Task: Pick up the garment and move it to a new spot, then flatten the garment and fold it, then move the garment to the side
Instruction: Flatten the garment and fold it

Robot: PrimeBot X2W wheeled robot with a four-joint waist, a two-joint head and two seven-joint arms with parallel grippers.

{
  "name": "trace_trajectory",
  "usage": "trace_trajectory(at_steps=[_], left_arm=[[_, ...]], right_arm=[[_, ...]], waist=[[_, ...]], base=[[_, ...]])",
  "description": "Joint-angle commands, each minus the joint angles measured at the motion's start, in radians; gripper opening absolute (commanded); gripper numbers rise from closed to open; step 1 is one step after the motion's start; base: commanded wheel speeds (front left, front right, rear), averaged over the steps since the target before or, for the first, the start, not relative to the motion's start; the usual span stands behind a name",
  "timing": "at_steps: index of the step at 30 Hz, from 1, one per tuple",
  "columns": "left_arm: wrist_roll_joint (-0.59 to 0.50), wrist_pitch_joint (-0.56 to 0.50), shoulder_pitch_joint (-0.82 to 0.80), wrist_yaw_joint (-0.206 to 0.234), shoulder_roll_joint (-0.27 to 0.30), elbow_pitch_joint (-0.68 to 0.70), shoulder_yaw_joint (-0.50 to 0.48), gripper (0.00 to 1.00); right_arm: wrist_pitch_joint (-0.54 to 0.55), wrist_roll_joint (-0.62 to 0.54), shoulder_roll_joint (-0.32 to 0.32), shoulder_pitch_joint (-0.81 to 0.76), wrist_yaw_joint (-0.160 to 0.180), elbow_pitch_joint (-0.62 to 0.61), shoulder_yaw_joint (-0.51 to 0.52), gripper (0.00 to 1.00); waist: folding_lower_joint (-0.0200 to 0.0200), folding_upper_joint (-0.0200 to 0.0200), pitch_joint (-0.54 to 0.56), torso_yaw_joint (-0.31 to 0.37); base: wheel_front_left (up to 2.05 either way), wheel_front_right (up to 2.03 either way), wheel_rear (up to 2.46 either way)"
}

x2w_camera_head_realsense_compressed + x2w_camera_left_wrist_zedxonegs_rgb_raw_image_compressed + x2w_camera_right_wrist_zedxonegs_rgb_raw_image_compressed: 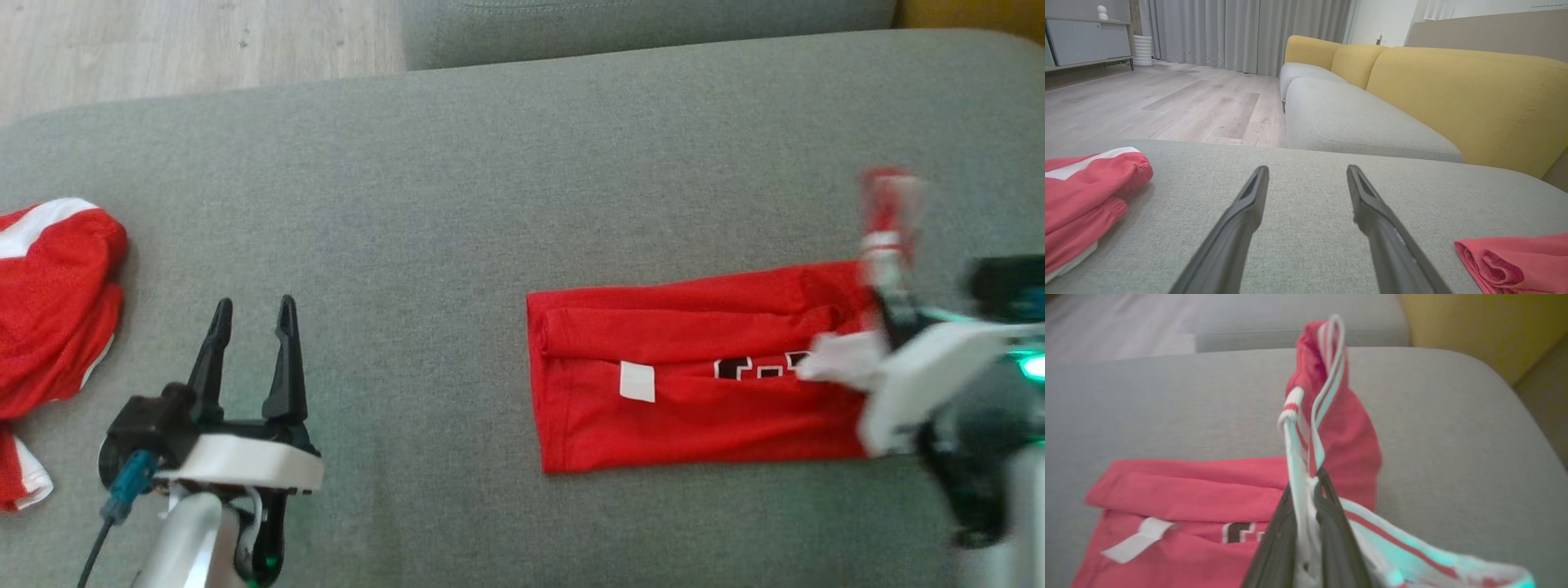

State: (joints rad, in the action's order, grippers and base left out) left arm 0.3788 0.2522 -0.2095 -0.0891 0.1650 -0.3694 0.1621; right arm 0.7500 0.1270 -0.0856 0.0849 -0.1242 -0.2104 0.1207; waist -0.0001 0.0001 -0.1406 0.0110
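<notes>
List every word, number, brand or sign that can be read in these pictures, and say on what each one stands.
No text reads in full.
Black-and-white print on the folded red garment: block characters, partly hidden under a fold, not readable.
White patch on the same garment: blank.
Red and white cloth at the left: no print seen.

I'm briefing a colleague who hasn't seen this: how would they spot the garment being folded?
On the wide grey cushion, look to the robot's right: a red garment lies in a long flat band. Unlike the bunched red heap at the left edge, it shows a white patch and black lettering, and the right pincer grips its raised striped end.
</notes>
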Motion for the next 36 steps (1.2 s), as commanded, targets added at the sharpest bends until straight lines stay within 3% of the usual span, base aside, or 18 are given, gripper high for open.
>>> trace_trajectory(at_steps=[1, 9, 19, 20, 21, 22, 23, 24, 30, 36], left_arm=[[0.003, 0.01, -0.012, -0.002, 0.014, 0.025, -0.031, 1.0], [-0.002, 0.009, -0.014, 0.0, 0.016, 0.027, -0.023, 1.0], [-0.002, 0.009, -0.031, -0.003, 0.014, 0.02, -0.006, 1.0], [-0.002, 0.009, -0.032, -0.002, 0.014, 0.02, -0.006, 1.0], [-0.002, 0.009, -0.032, -0.001, 0.014, 0.02, -0.006, 1.0], [-0.002, 0.009, -0.032, -0.001, 0.014, 0.02, -0.006, 1.0], [-0.002, 0.009, -0.031, 0.0, 0.015, 0.02, -0.007, 1.0], [-0.002, 0.009, -0.03, 0.001, 0.016, 0.021, -0.009, 1.0], [0.004, 0.009, -0.019, 0.007, 0.024, 0.02, -0.023, 1.0], [0.01, 0.009, 0.002, 0.016, 0.026, 0.032, -0.035, 1.0]], right_arm=[[0.003, 0.021, 0.002, 0.029, -0.007, -0.045, -0.086, 0.0], [-0.042, 0.071, 0.028, 0.12, -0.007, 0.112, -0.374, 0.0], [-0.138, 0.169, 0.035, 0.245, -0.007, 0.37, -0.525, 0.0], [-0.144, 0.18, 0.035, 0.252, -0.007, 0.389, -0.536, 0.1], [-0.151, 0.189, 0.035, 0.259, -0.007, 0.405, -0.549, 0.73], [-0.151, 0.189, 0.035, 0.259, -0.007, 0.405, -0.549, 0.73], [-0.161, 0.205, 0.035, 0.265, -0.007, 0.414, -0.559, 0.94], [-0.173, 0.223, 0.035, 0.271, -0.007, 0.417, -0.569, 1.0], [-0.282, 0.378, 0.035, 0.295, -0.007, 0.315, -0.557, 1.0], [-0.322, 0.306, 0.031, 0.228, -0.007, 0.18, -0.364, 1.0]], waist=[[0.0001, -0.0001, 0.006, -0.004], [0.0001, -0.0001, 0.005, -0.027], [0.0001, -0.0001, -0.018, -0.06], [0.0001, -0.0001, -0.019, -0.061], [0.0001, -0.0001, -0.02, -0.061], [0.0001, -0.0001, -0.02, -0.061], [0.0001, -0.0001, -0.021, -0.06], [0.0001, -0.0001, -0.021, -0.059], [0.0001, -0.0001, -0.006, -0.039], [0.0001, -0.0001, 0.013, -0.019]], base=[[0.0, 0.0, 0.0], [0.0, 0.0, 0.0], [0.0, 0.0, 0.0], [0.0, 0.0, 0.0], [0.0, 0.0, 0.0], [0.0, 0.0, 0.0], [0.0, 0.0, 0.0], [0.0, 0.0, 0.0], [0.0, 0.0, 0.0], [0.0, 0.0, 0.0]])
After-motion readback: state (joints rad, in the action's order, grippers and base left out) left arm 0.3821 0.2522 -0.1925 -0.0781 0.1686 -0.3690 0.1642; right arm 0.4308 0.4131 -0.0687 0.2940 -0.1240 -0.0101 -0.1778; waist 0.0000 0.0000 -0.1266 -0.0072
